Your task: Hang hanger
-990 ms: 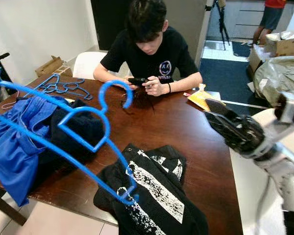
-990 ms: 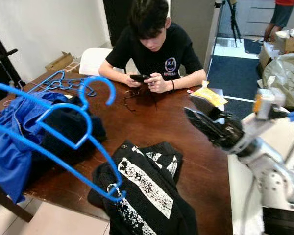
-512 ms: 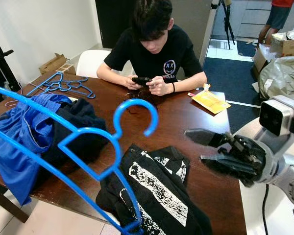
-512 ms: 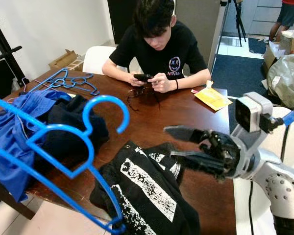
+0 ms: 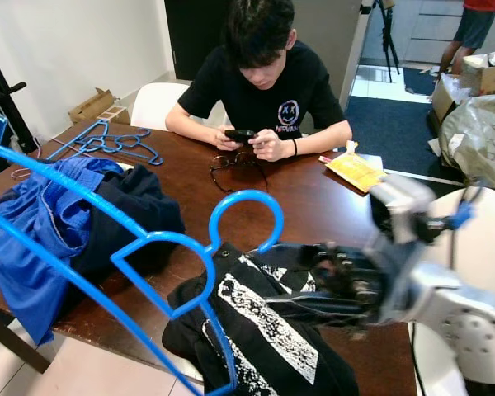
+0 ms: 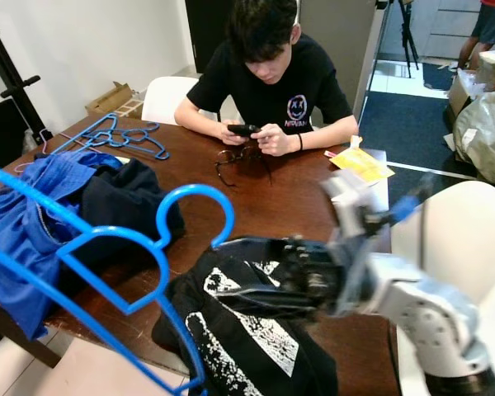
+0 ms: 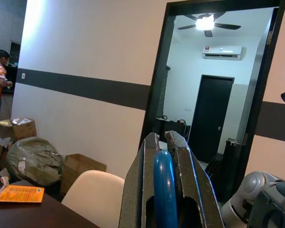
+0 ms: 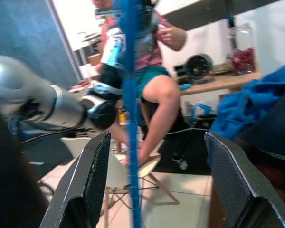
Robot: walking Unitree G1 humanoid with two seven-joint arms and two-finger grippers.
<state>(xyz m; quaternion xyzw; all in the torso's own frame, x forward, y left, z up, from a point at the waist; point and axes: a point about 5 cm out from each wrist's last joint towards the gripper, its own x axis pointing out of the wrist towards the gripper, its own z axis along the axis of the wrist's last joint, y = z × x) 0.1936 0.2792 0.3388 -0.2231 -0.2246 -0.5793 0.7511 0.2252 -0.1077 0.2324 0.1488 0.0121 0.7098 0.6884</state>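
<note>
Left gripper (image 7: 165, 190): fingers clamped on a bar of the blue hanger (image 5: 161, 247), seen in the left wrist view. The hanger is held in the air over the near left edge of the wooden table (image 5: 313, 198), hook up, its lower corner over the black printed T-shirt (image 5: 264, 330). On the table to the left lie a blue garment (image 5: 33, 223) and a dark garment (image 5: 124, 206); spare blue hangers (image 5: 107, 142) lie at the far left corner. A person (image 5: 260, 74) sits across the table with a phone. Right gripper (image 5: 289, 280): blurred, low over the T-shirt, fingers spread wide, a hanger bar between them, not gripped. Risks, as judgement: the open fingers could snag the shirt fabric or strike the hanger's frame and twist it in the left grip; the long frame, swung, could catch the heaped garments. View differences: the right wrist view shows a hanger bar (image 8: 129, 114) crossing between the right gripper's fingers (image 8: 92, 185) without touching, which the eye views blur. The left wrist view confirms the clamp, hidden in the eye views, which alone show the table layout.
</note>
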